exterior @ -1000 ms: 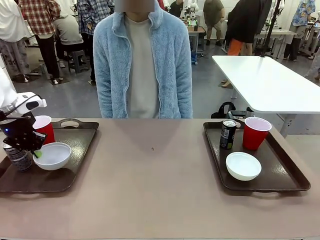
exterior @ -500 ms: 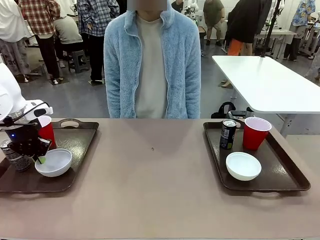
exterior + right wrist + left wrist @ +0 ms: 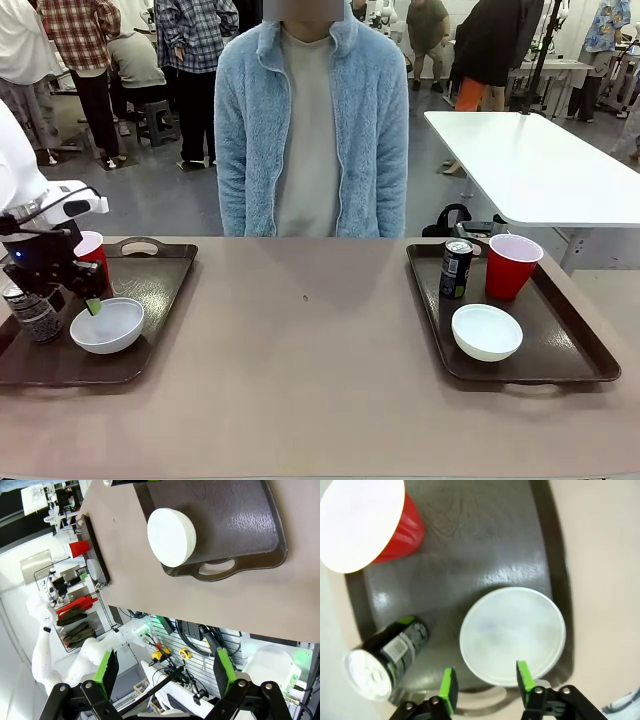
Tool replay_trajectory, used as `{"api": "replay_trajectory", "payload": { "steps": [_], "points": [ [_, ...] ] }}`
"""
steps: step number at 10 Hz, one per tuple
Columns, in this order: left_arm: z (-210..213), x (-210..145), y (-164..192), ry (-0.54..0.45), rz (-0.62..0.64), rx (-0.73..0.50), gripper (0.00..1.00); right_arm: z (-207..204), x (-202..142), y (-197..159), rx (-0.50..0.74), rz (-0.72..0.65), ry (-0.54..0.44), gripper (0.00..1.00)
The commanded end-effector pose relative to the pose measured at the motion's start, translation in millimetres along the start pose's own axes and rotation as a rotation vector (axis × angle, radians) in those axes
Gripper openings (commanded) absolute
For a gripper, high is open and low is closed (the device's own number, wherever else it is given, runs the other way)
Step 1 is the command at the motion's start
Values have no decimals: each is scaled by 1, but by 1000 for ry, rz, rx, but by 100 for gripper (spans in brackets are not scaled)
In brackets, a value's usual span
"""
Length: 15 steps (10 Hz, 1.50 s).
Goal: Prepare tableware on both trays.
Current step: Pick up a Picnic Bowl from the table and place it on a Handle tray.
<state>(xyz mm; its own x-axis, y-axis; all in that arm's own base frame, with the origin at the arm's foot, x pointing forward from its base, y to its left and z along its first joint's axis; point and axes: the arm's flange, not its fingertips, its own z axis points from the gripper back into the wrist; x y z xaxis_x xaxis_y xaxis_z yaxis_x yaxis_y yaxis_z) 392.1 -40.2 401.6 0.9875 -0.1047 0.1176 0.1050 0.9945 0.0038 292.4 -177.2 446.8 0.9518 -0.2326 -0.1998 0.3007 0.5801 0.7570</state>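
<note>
The left tray (image 3: 150, 290) holds a red cup (image 3: 92, 254), a dark can (image 3: 35, 316) and a white bowl (image 3: 107, 326). My left gripper (image 3: 75, 300) hovers open just above the bowl's left rim, holding nothing. In the left wrist view its green pads (image 3: 449, 690) straddle the rim of the bowl (image 3: 512, 635), with the can (image 3: 385, 655) to one side and the red cup (image 3: 365, 525) beyond. The right tray (image 3: 560, 330) carries a can (image 3: 456, 267), a red cup (image 3: 512, 265) and a bowl (image 3: 486, 331). My right gripper (image 3: 165, 670) stands wide open, well away from its tray (image 3: 235, 520) and bowl (image 3: 171, 536).
A person in a light blue fleece (image 3: 310, 130) stands at the table's far edge, hands down. The bare tan table (image 3: 300, 350) stretches between the trays. A white table (image 3: 530, 165) stands behind at the right.
My left gripper has let go of the bowl's rim and risen a little, leaving the bowl on the left tray. The person has stepped slightly to the right.
</note>
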Motion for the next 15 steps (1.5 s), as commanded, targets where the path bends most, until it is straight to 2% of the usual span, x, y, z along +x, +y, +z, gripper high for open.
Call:
{"api": "replay_trajectory", "payload": {
  "steps": [1,2,3,5,6,14,15],
  "points": [
    [9,-70,-13,-2,-55,-15,100,0,0,0,2,0,-1,100],
    [19,-71,-17,3,-66,-13,100,0,0,0,2,0,-1,100],
    [30,-76,-20,7,-76,-1,82,0,0,0,2,0,-1,100],
    [44,-77,-22,-6,-78,20,100,0,0,0,2,0,-1,100],
    [55,-31,-25,11,-66,8,100,0,0,0,2,0,-1,100],
    [56,-34,-26,27,-69,11,100,0,0,0,2,0,-1,100],
    [83,-23,-10,97,-42,-188,100,0,0,0,2,0,-1,100]
  ]
}}
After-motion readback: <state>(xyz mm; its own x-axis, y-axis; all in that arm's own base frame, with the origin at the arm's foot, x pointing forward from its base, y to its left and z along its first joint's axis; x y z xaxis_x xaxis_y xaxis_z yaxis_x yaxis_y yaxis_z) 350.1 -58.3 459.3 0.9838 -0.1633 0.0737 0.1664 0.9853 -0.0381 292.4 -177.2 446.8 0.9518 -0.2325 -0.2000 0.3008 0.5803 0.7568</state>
